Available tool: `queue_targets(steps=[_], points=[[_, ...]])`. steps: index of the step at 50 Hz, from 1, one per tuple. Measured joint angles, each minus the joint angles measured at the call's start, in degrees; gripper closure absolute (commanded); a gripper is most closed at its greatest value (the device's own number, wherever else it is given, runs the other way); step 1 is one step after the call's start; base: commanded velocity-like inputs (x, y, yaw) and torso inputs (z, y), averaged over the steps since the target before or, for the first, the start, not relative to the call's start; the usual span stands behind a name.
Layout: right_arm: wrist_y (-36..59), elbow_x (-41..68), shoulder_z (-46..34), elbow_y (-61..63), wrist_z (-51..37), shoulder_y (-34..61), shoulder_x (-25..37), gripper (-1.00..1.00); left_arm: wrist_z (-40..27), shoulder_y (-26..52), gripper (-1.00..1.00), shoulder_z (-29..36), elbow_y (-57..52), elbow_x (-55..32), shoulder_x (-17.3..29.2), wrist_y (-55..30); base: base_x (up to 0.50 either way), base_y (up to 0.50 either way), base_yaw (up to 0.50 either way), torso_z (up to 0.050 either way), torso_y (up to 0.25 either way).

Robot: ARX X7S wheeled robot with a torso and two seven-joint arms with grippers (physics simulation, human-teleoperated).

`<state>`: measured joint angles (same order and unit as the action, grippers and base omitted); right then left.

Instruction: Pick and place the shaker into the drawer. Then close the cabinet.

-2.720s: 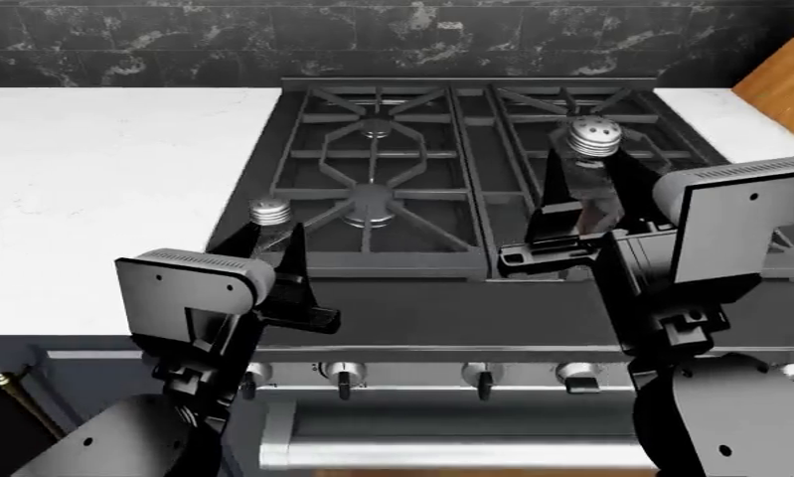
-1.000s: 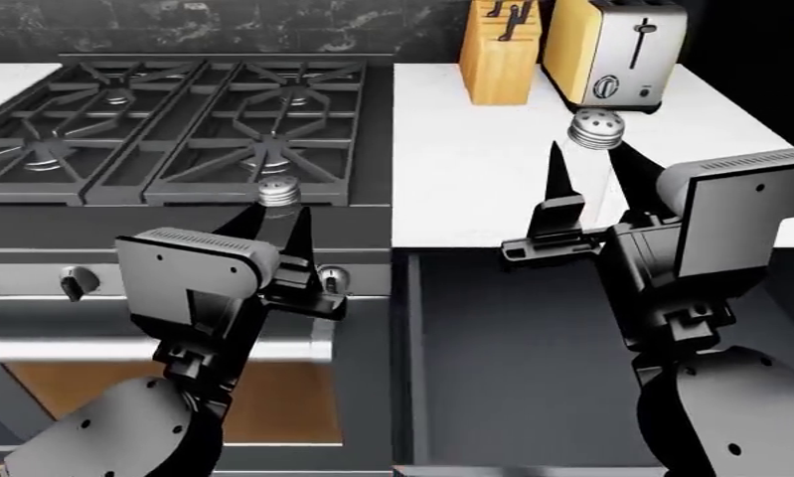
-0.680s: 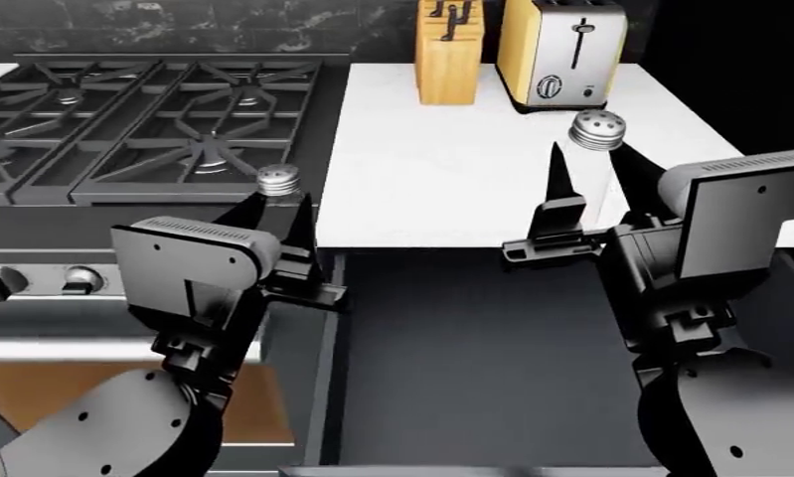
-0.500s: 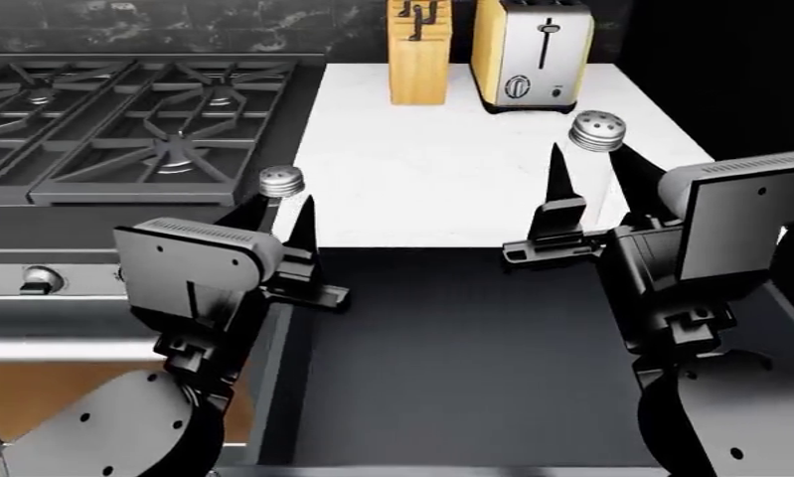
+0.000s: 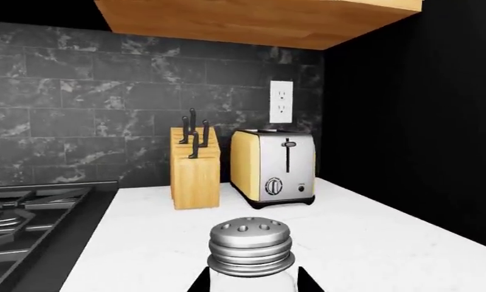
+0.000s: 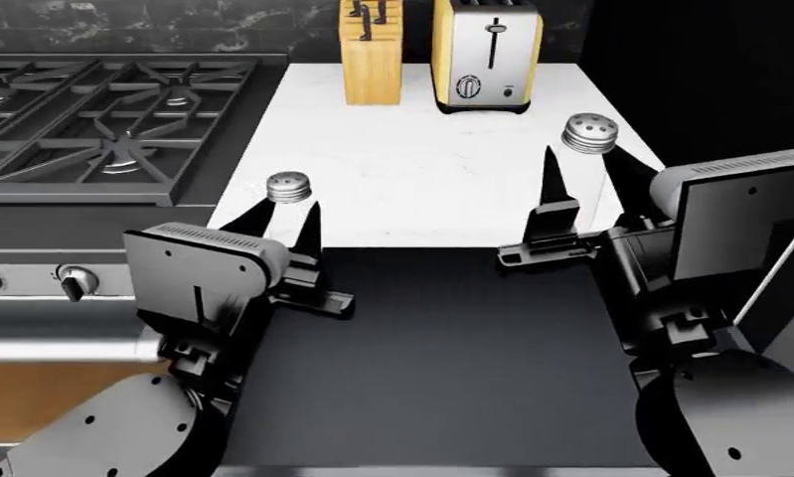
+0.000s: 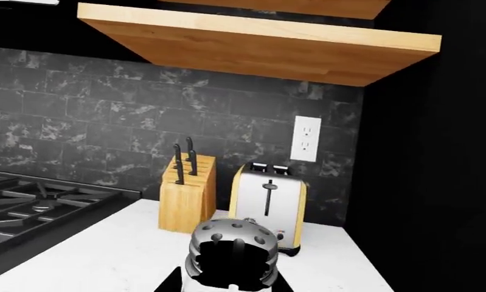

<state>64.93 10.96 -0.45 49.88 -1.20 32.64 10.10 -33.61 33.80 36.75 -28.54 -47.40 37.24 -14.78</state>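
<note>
Head view: left hand [image 6: 282,221] was clamped on a clear glass shaker with a perforated metal cap [image 6: 288,189], and right hand [image 6: 579,169] was clamped on a second shaker of the same kind [image 6: 590,133]. Both were held upright, above the front edge of the white marble table [image 6: 410,169] and the open dark drawer [image 6: 436,348] below it. Left wrist view showed the metal cap [image 5: 251,246] sitting between the fingers; right wrist view showed the same for the other one [image 7: 233,252].

Wooden knife block [image 6: 372,40] and yellow-sided toaster [image 6: 487,55] stood well back by the wall, with the black gas hob [image 6: 105,109] off to the left.

Judgement: transport done, placing step in hand. Next: lower a shaker into the drawer, release, retract clear, then push the drawer shut.
</note>
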Motion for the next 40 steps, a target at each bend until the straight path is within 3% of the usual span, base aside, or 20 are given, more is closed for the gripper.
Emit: queue_targets(steps=[19,30,40], points=[[9.82,1.55,-0.77,4.08,-0.44,6.11,1.42,1.0,8.6,9.95,1.0,7.38,-3.6,-7.62,2.26,-15.08,0.0,0.0,0.0,0.0,0.0],[11.61,2.5,1.45,5.47,-0.29,6.86,0.75,1.0,11.82,16.26,1.0,12.37,-0.01,-10.52,0.03,-24.9,0.0,0.0,0.0,0.0,0.0],[12.35,3.36,2.97,6.52,-0.25,6.64,0.35,1.0,15.65,19.14,1.0,17.69,6.6,-6.62,-3.29,-27.71,0.0,0.0,0.0,0.0,0.0]])
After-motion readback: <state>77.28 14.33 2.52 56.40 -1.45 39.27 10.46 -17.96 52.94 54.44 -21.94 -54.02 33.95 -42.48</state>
